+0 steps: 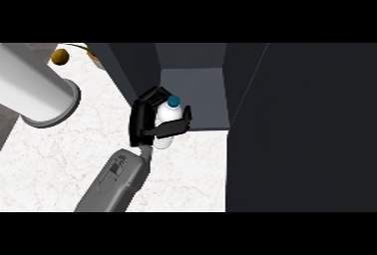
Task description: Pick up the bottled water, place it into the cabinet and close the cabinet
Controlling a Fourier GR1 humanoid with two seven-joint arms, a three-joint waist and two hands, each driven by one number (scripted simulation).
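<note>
At frame centre, the hand (151, 121) curls round the bottled water (169, 115), holding it upright at the cabinet (193, 94) opening for placing.

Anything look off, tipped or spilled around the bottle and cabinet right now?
Nothing stands out. The hand is curled round the water bottle, blue cap on, at the open cabinet. No spill shows on the counter.

A single forearm (117, 179) is seen, cased in smooth grey panels with a small dark marking printed near the wrist. It is ended by a glossy black hand (147, 122) built of blocky, angular segments.
</note>
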